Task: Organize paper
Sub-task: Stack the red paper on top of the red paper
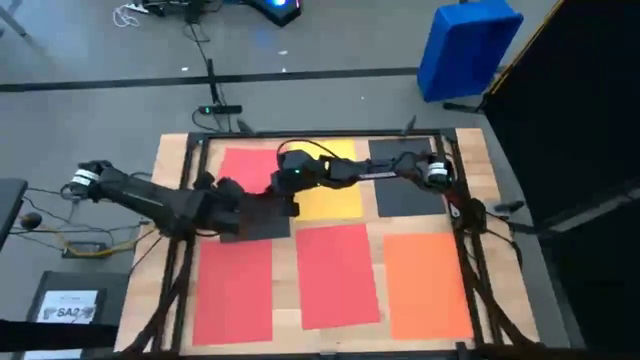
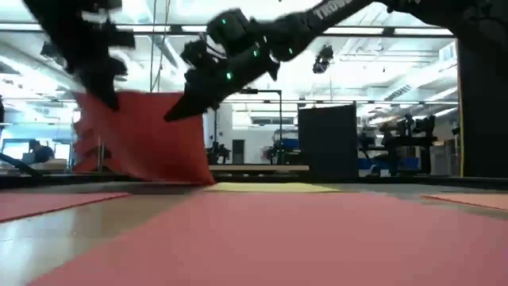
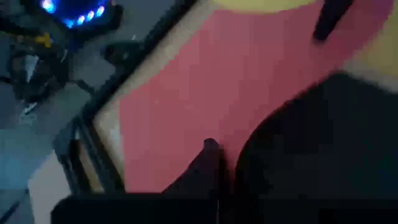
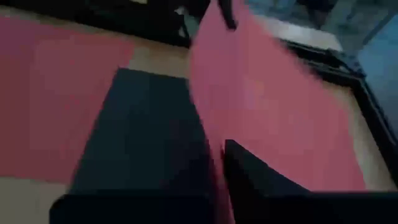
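Red paper (image 2: 143, 139) pinched betw. both pincers, L (image 2: 107, 99) & R (image 2: 176, 115).

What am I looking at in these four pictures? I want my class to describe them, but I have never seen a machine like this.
It is a robot with two dark arms at a wooden table. One picture looks straight down, one looks level across the tabletop, and two come from cameras on the arms' wrists. Coloured paper sheets lie on the table: a yellow sheet, dark sheets, an orange sheet and red sheets. Both grippers meet at the back red sheet, which stands lifted off the table. The left gripper and the right gripper are each shut on an edge of it.
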